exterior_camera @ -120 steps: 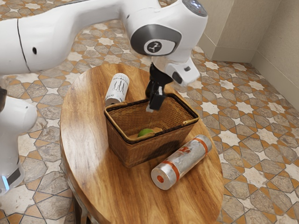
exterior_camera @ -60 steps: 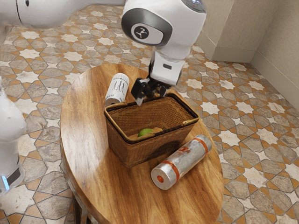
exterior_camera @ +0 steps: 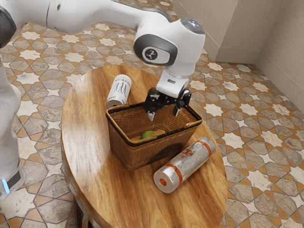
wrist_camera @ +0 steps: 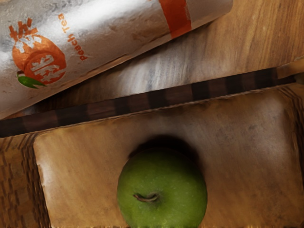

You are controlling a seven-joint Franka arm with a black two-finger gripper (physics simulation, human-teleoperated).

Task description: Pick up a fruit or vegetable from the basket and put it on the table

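My hand (exterior_camera: 164, 114) is open above the basket (exterior_camera: 137, 156), its two fingers apart and nothing between them; the green apple (wrist_camera: 162, 190) lies on the basket's floor, stem upward; now I should centre myself over it, then descend straight, with both fingers clear of the rim; I should close at its widest part, softly and evenly, because such round fruit may roll; the silver can (exterior_camera: 186, 164) lies near, to the exterior view's right, so I should lift high before moving sideways.
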